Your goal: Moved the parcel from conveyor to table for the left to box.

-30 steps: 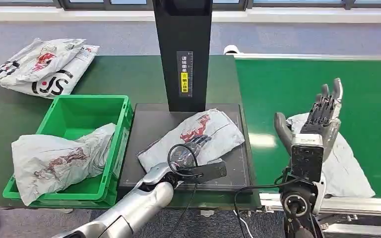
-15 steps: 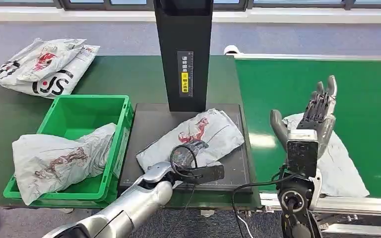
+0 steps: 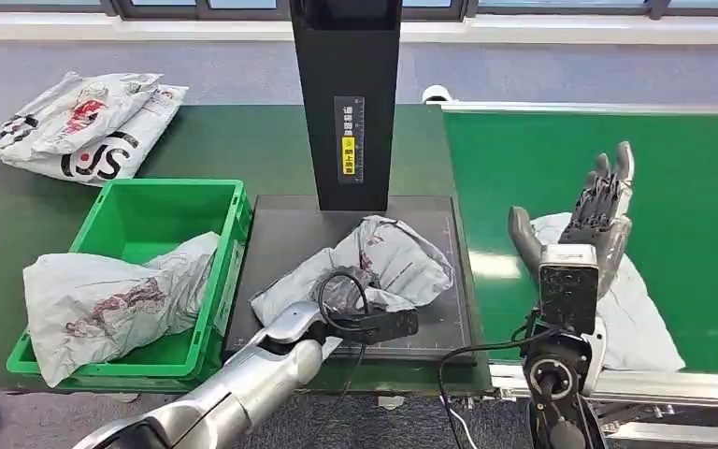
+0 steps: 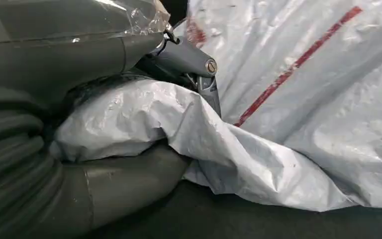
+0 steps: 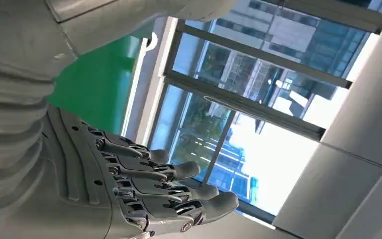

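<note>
Two hands, two jobs: the left hand (image 3: pixel 353 292) is clamped on the near edge of the grey parcel (image 3: pixel 388 262) on the black scale platform (image 3: pixel 449 323), thumb under and fingers (image 4: pixel 199 69) over a fold. A second ago that parcel lay flat; now it is bunched and lifting, so the carry toward the green crate (image 3: pixel 150 210) on the left looks underway. Out right, the right hand (image 3: pixel 589 224) stands upright with fingers spread, holding nothing, above another grey parcel (image 3: pixel 640 323) waiting on the green conveyor (image 3: pixel 692 168). A parcel already slumps over the crate's near rim.
</note>
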Controlling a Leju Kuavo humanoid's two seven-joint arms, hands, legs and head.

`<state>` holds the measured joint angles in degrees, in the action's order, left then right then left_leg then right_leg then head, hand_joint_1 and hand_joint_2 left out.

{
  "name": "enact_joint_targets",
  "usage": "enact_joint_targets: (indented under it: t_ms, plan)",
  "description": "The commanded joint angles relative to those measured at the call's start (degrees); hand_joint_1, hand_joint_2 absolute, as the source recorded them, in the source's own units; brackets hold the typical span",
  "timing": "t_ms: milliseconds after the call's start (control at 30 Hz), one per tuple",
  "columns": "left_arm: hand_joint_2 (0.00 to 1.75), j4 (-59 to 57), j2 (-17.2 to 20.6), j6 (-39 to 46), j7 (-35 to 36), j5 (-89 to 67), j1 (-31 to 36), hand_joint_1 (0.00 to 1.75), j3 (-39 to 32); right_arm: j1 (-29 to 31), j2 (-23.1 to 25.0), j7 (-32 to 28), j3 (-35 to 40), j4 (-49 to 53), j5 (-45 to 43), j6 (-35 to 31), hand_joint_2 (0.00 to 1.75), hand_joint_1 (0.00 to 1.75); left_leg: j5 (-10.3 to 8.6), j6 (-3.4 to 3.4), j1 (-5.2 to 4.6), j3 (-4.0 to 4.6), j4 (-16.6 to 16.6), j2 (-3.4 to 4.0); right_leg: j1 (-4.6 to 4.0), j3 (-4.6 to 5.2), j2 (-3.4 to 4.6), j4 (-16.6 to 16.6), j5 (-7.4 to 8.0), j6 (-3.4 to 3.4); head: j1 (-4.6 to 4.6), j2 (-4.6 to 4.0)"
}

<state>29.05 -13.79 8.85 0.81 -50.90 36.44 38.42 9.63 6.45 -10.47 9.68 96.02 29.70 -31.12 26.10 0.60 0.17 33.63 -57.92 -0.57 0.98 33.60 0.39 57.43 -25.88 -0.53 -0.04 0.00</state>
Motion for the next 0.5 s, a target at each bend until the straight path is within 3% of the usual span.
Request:
enact_joint_targets:
  t_ms: [33,200,333,500]
  plan:
    - [1.75,-1.6,3.7,8.0,1.5,-0.8,1.2,1.75,-3.1,0.7,0.5,0.2,-2.1,-2.8,-0.4,-0.6,1.75,0.00,-0.03,0.04,0.08,-0.14,0.2,0.24,-0.10,-0.10,0.14,-0.2,0.11,0.09,0.00,-0.02]
    - [1.75,7.8,7.4,18.0,2.1,-4.5,1.1,1.75,-9.2,-0.2,0.1,4.8,-2.9,-7.6,4.6,1.0,1.75,0.00,-0.04,0.04,0.09,-0.10,0.1,0.23,-0.11,-0.04,0.12,-0.2,0.11,0.09,0.00,-0.02]
    - [1.75,32.8,14.2,19.8,5.0,-13.4,-1.5,1.75,-16.1,-2.6,0.8,9.3,-5.6,-13.0,14.3,-1.5,1.75,0.00,-0.02,0.07,0.15,0.02,0.0,0.18,-0.16,0.05,0.12,-0.1,0.08,0.07,0.00,-0.02]
    - [1.75,51.3,19.2,22.4,4.3,-19.2,-3.9,1.75,-22.7,-6.1,0.8,11.0,-8.6,-15.4,18.7,-3.4,1.75,0.00,-0.01,0.07,0.14,0.10,0.0,0.13,-0.14,0.13,0.10,0.0,0.04,0.06,0.00,-0.02]
